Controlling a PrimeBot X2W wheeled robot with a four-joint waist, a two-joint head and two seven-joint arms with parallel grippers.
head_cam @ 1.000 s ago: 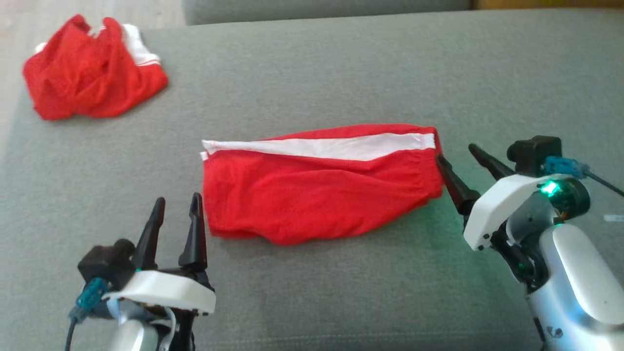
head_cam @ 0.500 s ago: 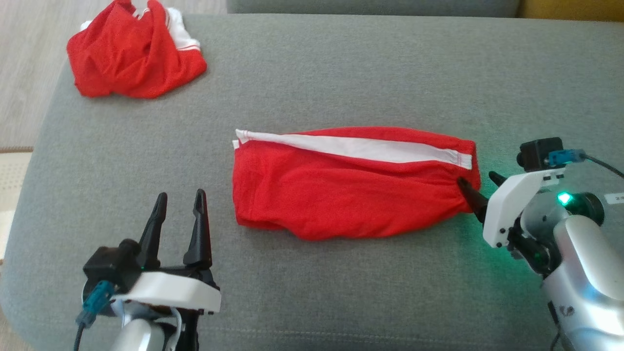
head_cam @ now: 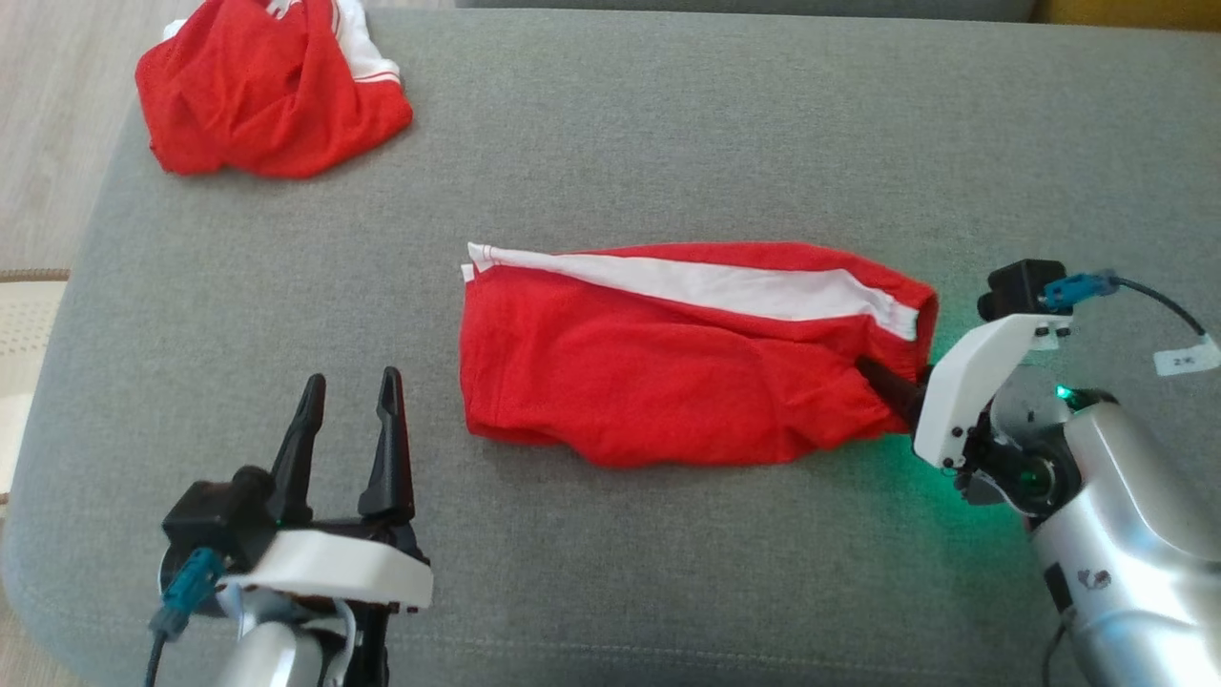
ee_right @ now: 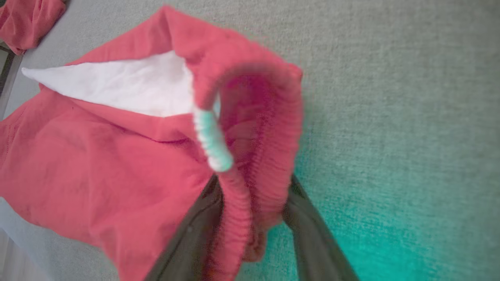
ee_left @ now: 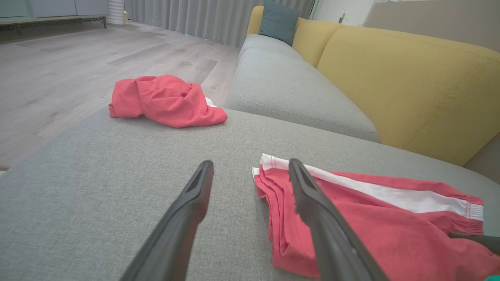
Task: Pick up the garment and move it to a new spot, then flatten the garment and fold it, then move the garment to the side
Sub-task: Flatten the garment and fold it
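The garment (head_cam: 668,372) is a pair of red shorts with a white side stripe, lying folded lengthwise mid-cushion, also seen in the left wrist view (ee_left: 371,218). My right gripper (head_cam: 882,377) is at its right end. In the right wrist view the two fingers stand apart on either side of the bunched elastic waistband (ee_right: 250,187), which is raised and blurred between them, so the right gripper (ee_right: 252,195) is open around the fabric. My left gripper (head_cam: 348,401) is open and empty, above the cushion just left of the garment's left edge.
A second red garment (head_cam: 267,86) lies crumpled at the far left corner of the grey cushion (head_cam: 668,143). Wooden floor (head_cam: 48,143) lies beyond the cushion's left edge. A yellow sofa back (ee_left: 410,78) rises behind the seat.
The head camera has shifted. My right gripper has pushed left onto the garment's right end, its fingers now straddling the waistband and narrowing slightly. The left gripper has stayed put.
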